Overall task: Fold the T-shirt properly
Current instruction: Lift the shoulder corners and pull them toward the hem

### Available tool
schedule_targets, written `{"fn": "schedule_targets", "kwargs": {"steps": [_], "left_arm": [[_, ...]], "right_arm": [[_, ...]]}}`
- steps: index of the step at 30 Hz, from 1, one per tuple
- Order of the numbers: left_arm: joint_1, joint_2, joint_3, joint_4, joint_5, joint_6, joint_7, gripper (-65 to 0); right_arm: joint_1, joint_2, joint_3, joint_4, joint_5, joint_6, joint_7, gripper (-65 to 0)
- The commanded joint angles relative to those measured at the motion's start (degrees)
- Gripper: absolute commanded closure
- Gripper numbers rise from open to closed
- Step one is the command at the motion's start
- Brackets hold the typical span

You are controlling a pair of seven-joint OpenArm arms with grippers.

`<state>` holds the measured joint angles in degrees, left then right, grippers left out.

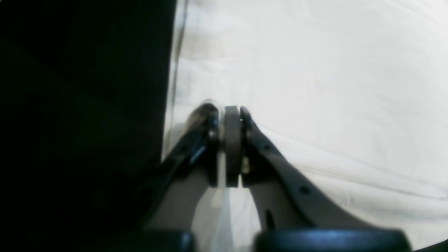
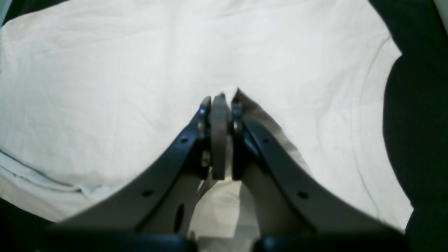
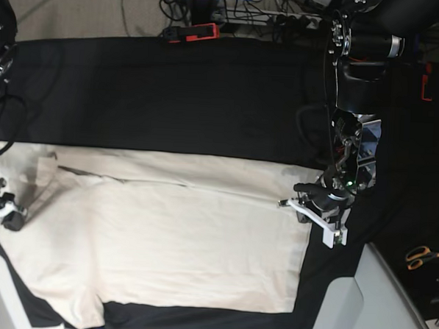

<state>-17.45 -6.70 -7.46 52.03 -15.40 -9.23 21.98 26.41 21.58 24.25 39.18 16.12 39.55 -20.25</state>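
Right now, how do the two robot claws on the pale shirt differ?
The left gripper pinches the T-shirt at its straight edge beside the black tablecloth; the right gripper pinches a raised peak at the opposite end. The left gripper's arm is in full view; the right gripper's is mostly cut off. Both are shut on cloth.

Cream T-shirt (image 3: 171, 236) lies spread flat on black cloth (approx. half-folded lengthwise).

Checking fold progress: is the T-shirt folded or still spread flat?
Partly folded: the T-shirt lies spread on the black tablecloth, with one layer lapped over along its far edge, leaving a straight seam line there.
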Motion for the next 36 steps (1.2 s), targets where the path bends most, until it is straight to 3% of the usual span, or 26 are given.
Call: {"fn": "schedule_targets", "kwargs": {"steps": [1, 20, 24, 33, 36], "left_arm": [[-1.8, -0.4, -0.3, 1.0, -0.5, -0.1, -1.6, 0.0], [-5.0, -1.5, 0.2, -2.1, -0.4, -0.1, -4.2, 0.0], [-4.9, -1.5, 0.3, -2.2, -0.4, -0.1, -6.8, 0.0], [-6.0, -1.3, 0.3, -5.6, -0.4, -0.2, -7.3, 0.0], [-6.4, -1.2, 0.2, -5.1, -0.4, -0.2, -7.3, -2.0]], "right_arm": [[1.8, 1.1, 0.2, 0.8, 1.1, 0.4, 1.9, -0.8], [1.8, 0.8, 0.2, 0.8, 1.2, 0.4, 5.7, -0.8], [1.8, 0.7, 0.2, 0.8, 1.2, 0.4, 8.4, -0.8], [3.9, 0.7, 0.5, -4.5, 1.2, 0.4, 11.0, -1.7], [3.9, 0.7, 0.5, -4.5, 1.4, 0.4, 13.3, -10.2]]}}
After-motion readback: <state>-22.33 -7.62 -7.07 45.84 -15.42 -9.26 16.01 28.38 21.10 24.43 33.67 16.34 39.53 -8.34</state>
